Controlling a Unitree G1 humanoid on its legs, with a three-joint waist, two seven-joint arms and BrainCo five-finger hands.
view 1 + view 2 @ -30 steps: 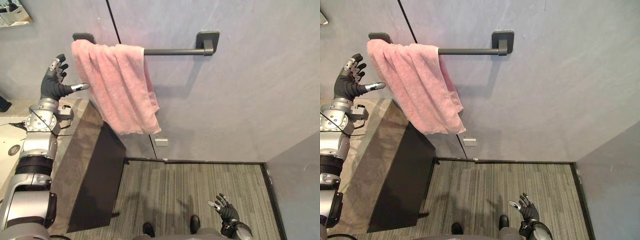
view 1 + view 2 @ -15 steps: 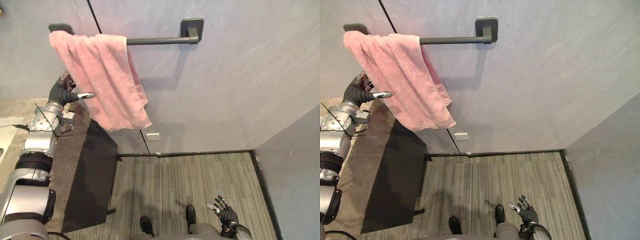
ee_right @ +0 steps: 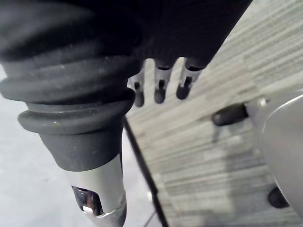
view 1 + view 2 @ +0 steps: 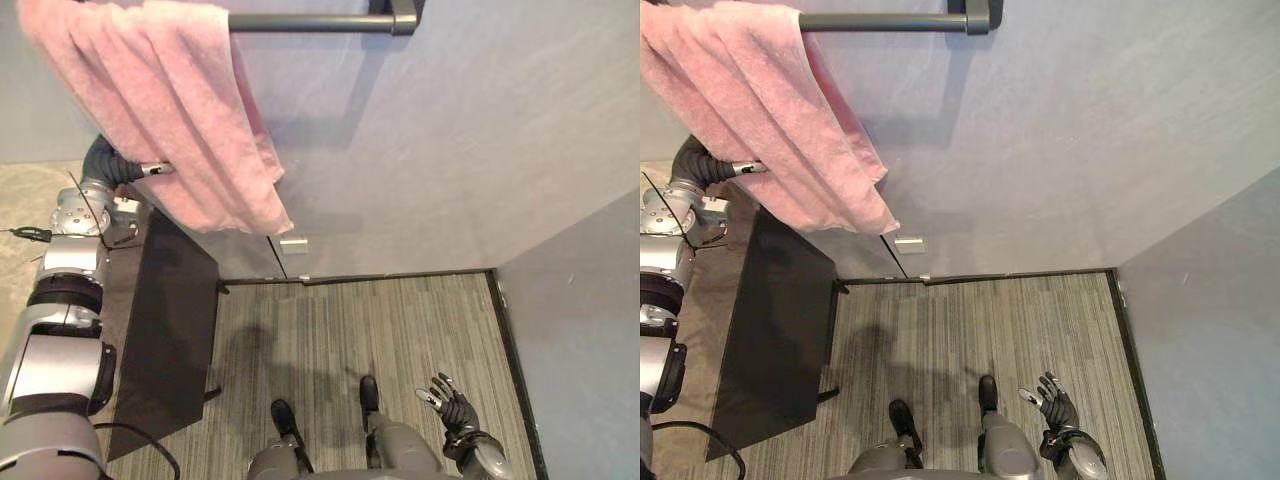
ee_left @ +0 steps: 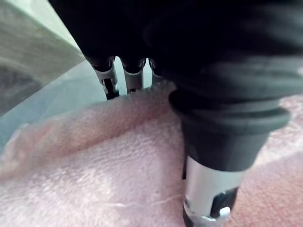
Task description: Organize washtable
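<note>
Honestly, the pink towel [image 4: 170,110] draped over the rail [image 4: 310,21] looks soft and floppy, so we want a pinch on its hanging edge, where our left hand [image 5: 134,78] lies straight-fingered, not gripping yet.

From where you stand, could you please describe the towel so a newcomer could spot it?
High on the grey wall runs a dark rail. Over its left part hangs the towel, bunched and slanting down above the counter. It is the only pink, soft thing there.
</note>
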